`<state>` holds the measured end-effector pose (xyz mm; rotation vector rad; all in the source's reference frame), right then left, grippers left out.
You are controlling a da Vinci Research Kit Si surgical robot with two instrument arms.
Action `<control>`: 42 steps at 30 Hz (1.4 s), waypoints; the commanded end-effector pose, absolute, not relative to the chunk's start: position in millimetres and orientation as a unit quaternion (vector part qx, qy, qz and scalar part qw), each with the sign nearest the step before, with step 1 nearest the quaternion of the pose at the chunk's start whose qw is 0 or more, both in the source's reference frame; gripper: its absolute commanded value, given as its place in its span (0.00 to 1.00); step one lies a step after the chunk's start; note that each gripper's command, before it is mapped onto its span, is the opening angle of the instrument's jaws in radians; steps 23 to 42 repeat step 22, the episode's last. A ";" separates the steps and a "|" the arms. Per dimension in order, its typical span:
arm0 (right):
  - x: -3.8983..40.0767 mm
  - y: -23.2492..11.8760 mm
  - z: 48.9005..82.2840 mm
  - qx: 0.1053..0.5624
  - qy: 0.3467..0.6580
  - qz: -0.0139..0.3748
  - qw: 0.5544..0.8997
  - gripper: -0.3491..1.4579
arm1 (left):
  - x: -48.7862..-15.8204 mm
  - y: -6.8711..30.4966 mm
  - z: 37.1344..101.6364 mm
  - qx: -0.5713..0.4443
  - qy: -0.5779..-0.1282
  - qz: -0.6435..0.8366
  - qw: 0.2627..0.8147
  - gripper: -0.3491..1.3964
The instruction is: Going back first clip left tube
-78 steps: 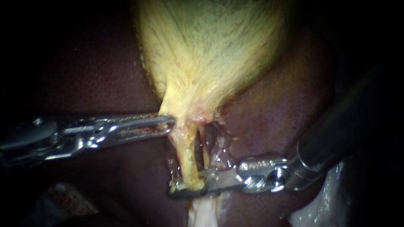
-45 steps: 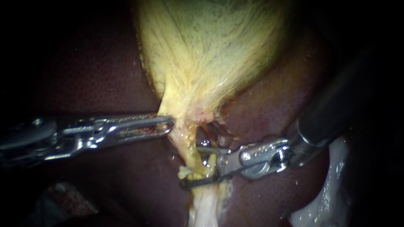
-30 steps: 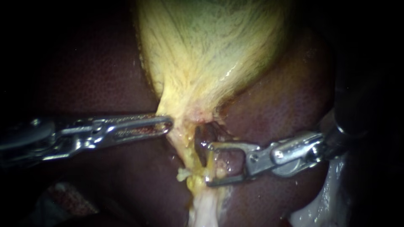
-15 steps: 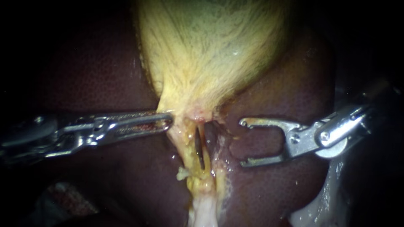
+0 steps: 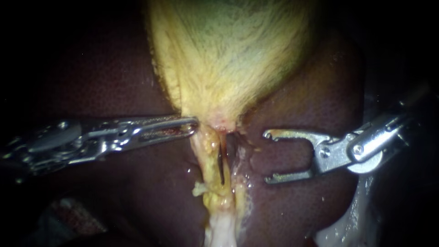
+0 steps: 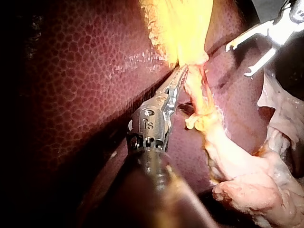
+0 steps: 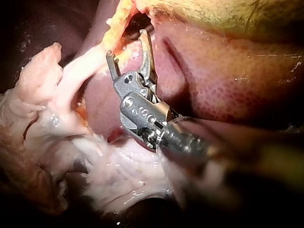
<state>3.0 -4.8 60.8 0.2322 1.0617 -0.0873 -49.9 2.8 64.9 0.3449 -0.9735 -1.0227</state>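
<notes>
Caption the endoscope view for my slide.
Silver right instrument, jaws open, apart from the pale clip on the yellow tube; silver left instrument at yellow gallbladder neck.

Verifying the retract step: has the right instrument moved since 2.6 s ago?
Yes. The right instrument has withdrawn toward the view's right, off the left tube, and now sits clear of it over the liver.

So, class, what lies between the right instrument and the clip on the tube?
Endoscope view: a whitish tissue edge and a stretch of liver separate the right instrument from the clip; they do not touch.
</notes>
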 end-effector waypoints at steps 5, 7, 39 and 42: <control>3.0 -4.8 60.7 0.110 0.505 -0.041 0.855 0.52 | -50.5 2.3 65.4 0.161 -0.441 -0.463 0.752 0.17; 3.0 -4.9 60.6 0.110 0.506 -0.041 0.854 0.52 | -50.6 2.2 65.5 0.161 -0.441 -0.463 0.752 0.17; 3.0 -4.9 60.4 0.109 0.508 -0.039 0.853 0.53 | -50.7 2.3 65.7 0.162 -0.442 -0.462 0.752 0.17; 3.0 -4.9 60.4 0.109 0.508 -0.039 0.853 0.53 | -50.7 2.3 65.7 0.162 -0.442 -0.462 0.752 0.17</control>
